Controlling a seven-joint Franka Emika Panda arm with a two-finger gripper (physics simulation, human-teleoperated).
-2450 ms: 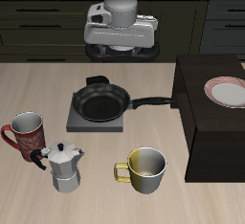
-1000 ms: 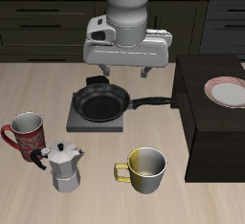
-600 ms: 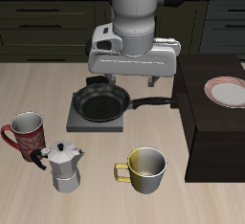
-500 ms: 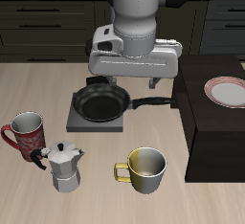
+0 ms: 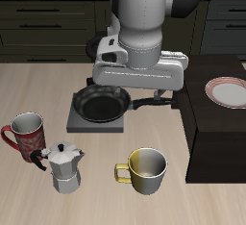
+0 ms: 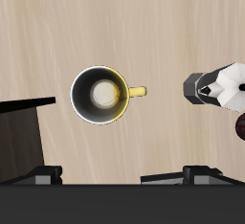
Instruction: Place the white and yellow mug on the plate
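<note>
While the arm hung above the surface, the following was recorded.
Mug location: the white and yellow mug (image 5: 146, 170) was seen standing on the surface (image 5: 106, 205) near its front edge, beside the moka pot (image 5: 64, 168).
Mug attitude: it was upright, mouth up (image 6: 100, 95); the long axis was judged vertical.
Handle direction: the loop handle was pointed toward the moka pot (image 6: 218, 84).
Handling: a rigid, glazed, fairly light vessel was assumed; slip on the smooth wall was judged possible.
Grasp point: the rim wall opposite the handle was judged the best hold, one finger placed inside.
Gripper: the gripper (image 5: 138, 97) was held high over the frying pan (image 5: 102, 104); it was apparently released and nothing was grasped.
Plate: the plate (image 5: 229, 93) was seen on the dark raised block, well apart from the mug.
</note>
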